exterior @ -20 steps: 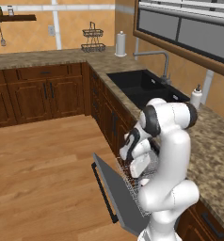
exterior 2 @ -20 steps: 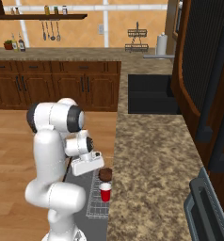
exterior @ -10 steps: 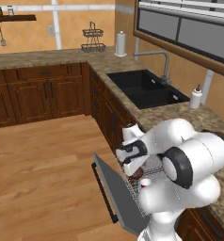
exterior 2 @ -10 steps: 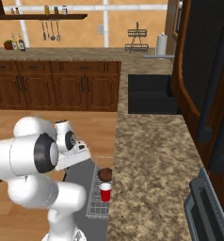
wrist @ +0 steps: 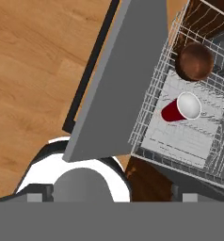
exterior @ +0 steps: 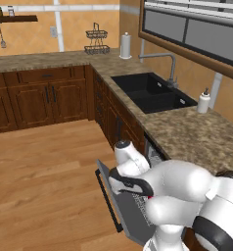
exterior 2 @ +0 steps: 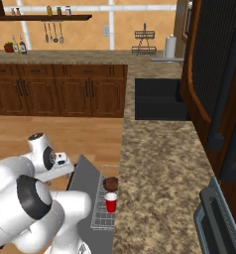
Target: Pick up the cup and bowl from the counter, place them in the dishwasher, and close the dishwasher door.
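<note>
Claw (exterior 2: 65,159) above the open dishwasher door (wrist: 118,80), loading done, closing step in hand; its jaws are wide open.

The dishwasher (exterior 2: 102,208) rack lies beside and below the claw, holding the bowl (wrist: 194,61) and, next to it, the cup (wrist: 182,108). The arm is folded low, wrist out over the floor. Next, I judge, it must get under the door's outer edge and swing it up.
</note>
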Robot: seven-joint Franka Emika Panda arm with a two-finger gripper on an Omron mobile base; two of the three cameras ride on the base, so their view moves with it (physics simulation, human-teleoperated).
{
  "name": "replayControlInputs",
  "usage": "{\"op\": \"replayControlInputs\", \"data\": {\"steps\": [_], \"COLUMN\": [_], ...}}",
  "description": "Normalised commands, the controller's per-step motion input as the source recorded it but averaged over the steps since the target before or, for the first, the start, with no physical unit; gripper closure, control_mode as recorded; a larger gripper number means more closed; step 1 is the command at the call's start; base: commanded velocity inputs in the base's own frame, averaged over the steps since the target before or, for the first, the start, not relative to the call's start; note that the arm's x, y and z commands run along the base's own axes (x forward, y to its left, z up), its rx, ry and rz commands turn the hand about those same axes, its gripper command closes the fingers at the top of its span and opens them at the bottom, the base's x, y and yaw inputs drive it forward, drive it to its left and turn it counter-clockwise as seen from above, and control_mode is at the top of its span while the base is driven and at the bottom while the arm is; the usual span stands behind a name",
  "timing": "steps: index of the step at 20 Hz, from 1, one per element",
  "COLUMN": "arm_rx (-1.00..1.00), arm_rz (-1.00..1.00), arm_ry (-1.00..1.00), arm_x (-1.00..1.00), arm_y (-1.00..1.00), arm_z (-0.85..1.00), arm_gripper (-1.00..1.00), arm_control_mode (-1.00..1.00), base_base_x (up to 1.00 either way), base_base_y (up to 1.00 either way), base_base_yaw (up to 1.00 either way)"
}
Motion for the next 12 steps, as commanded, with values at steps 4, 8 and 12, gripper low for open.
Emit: {"op": "replayControlInputs", "data": {"steps": [4,8,12], "arm_rx": [-0.22,-0.26,-0.23], "arm_rz": [-0.13,-0.13,-0.10], "arm_ry": [0.00,0.00,-0.03], "arm_x": [0.12,0.24,0.32], "arm_y": [0.85,0.86,0.68], "arm_z": [0.00,-0.11,-0.28], "arm_gripper": [-1.00,-1.00,-1.00], "arm_control_mode": [-1.00,-1.00,-1.00], "base_base_x": [0.00,0.00,0.00], "base_base_y": [0.00,0.00,0.00], "base_base_yaw": [0.00,0.00,0.00]}}
